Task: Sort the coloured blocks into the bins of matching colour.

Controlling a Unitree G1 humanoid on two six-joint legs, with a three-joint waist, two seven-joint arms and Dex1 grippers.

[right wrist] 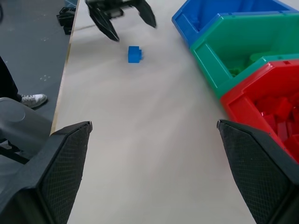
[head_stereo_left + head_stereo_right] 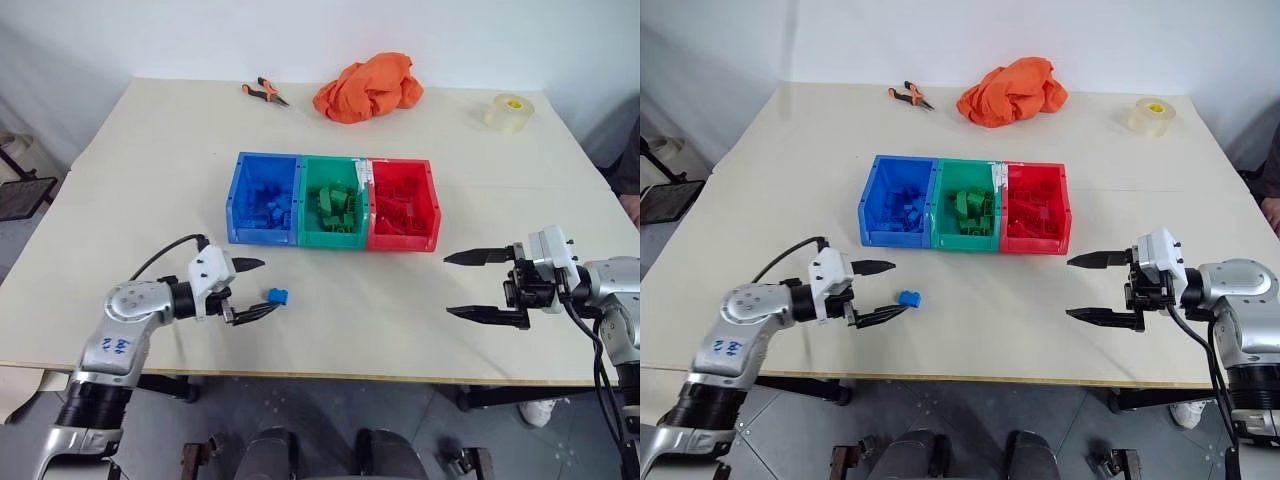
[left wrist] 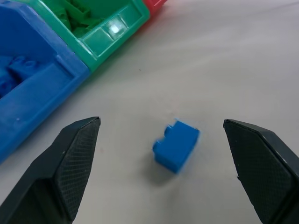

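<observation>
The left gripper [image 2: 250, 288] is hovering low over the table with its fingers spread wide, pointing forward and to the right; the right gripper [image 2: 466, 285] is pointing left, fingers spread just as wide, holding nothing

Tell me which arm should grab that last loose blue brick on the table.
Left. The left gripper is open right beside the blue brick, which lies between its jaws in the left wrist view. The right gripper is open too, but hangs well off to the other side.
</observation>
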